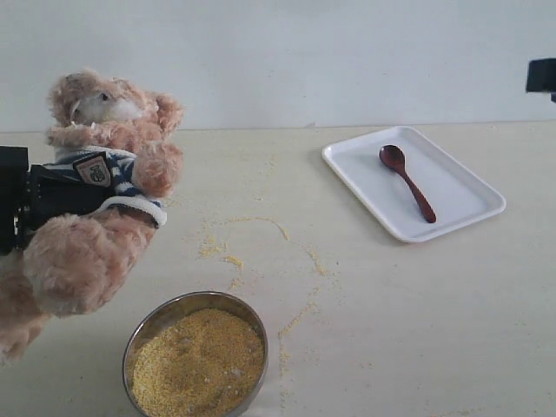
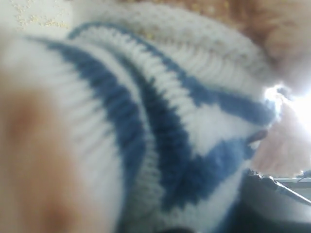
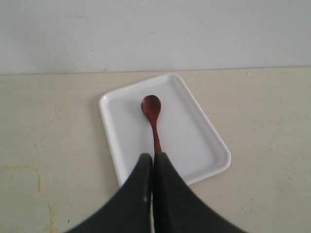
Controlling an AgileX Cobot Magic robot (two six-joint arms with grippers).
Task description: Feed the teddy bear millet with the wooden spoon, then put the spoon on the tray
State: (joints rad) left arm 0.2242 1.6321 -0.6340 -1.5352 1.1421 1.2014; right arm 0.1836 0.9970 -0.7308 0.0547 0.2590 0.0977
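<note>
Grippers first: we count two. The right gripper (image 3: 153, 156) has its black fingers pressed flat together with nothing between them. In the exterior view only a black corner of it shows, up and to the right of the tray (image 1: 460, 187) and well apart from it. The left gripper (image 1: 82, 193) is clamped across the striped middle of the teddy bear (image 1: 104, 130), far to the left of the tray. Its wrist camera sits so close that we get mostly blurred navy-and-white knit.

One bear, then: fluffy tan-pink, white muzzle, a small shield badge on the shirt, held tilted. One wooden spoon (image 1: 407, 181), and there it is, lying flat inside the tray. It is dark reddish-brown and glossy, with its oval bowl toward the tray's far rim and its slim handle running toward the near right corner. One tray: white, rectangular, rounded corners, low rim, set askew on the table (image 1: 434, 313).

One steel bowl (image 1: 195, 296) sits left of the tray and nearer to us, well apart from it. It is filled with the millet (image 1: 198, 363), a golden-yellow heap. Between bowl and tray we see thin loose trails of the same grain on the table.
</note>
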